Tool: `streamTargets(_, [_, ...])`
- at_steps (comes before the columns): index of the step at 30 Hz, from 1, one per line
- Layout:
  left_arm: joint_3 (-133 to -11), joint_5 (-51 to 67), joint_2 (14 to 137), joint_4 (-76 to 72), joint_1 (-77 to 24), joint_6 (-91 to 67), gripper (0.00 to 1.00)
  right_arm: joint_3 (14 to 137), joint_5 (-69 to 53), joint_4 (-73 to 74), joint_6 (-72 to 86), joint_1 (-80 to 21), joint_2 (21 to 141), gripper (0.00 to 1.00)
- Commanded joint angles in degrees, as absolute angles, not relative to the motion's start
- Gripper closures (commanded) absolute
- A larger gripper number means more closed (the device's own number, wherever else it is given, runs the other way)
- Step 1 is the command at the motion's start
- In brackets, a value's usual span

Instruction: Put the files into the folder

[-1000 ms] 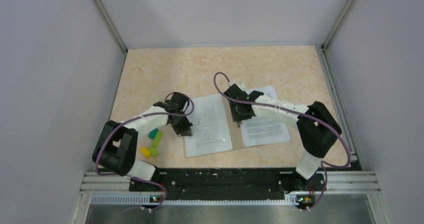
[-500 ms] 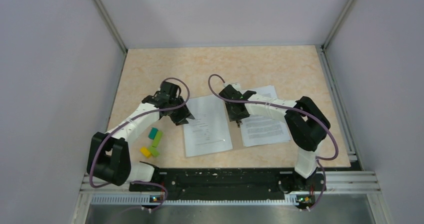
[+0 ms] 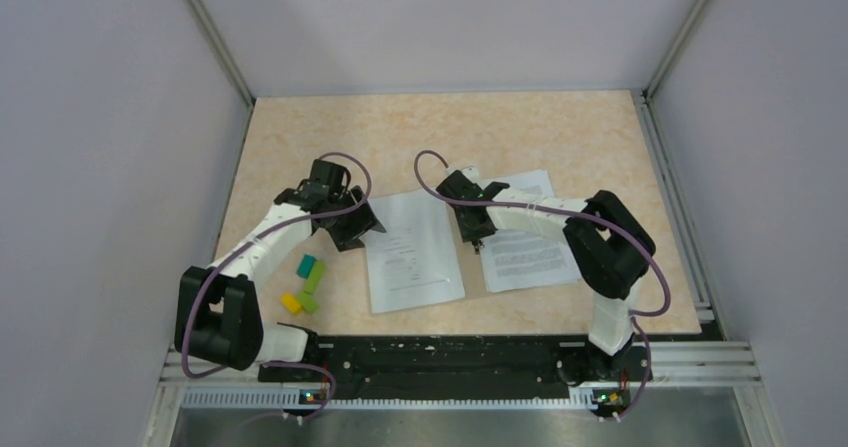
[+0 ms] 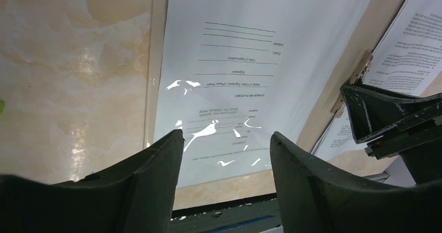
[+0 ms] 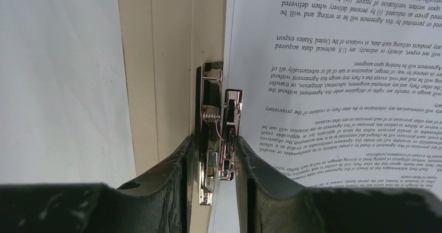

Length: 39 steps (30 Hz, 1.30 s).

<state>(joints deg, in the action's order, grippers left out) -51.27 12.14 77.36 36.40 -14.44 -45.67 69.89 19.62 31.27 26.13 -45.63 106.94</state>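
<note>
The speckled counter (image 3: 450,132) carries the folder (image 5: 156,61), open and flat, with its spine running near to far at a slight tilt. The files (image 3: 413,252) lie inside, one sheet on each half, long sides along the spine. The right claw (image 5: 212,142) is narrow, pinching the metal clip (image 5: 216,134). The left claw (image 4: 226,139) hangs wide and empty over the left sheet.

Even, soft light from above; I see faint shadows. White glare patches on the sheet (image 4: 208,129), left wrist view. Near fingers (image 4: 140,191) soft; metal clip (image 5: 219,134) sharp.
</note>
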Motion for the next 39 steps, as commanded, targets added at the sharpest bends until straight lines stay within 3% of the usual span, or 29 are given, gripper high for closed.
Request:
streamTargets(1, [-52.56,12.73,75.84,36.35,-13.14,-42.74,0.32,69.93,17.42,30.16,25.66,-45.36,108.14,0.82])
streamTargets(10, [-52.68,13.43,77.86,36.01,-12.19,-40.21,0.3,65.92,4.24,25.03,25.75,-38.68,104.7,0.96])
streamTargets(15, [-53.62,13.49,78.24,36.45,-11.87,-39.06,0.29,63.3,-2.26,22.32,25.96,-35.96,103.37,0.99])
streamTargets(39, [-53.37,16.34,80.97,32.45,-8.17,-38.03,0.24,53.22,-15.67,13.42,26.33,-25.45,101.34,1.0])
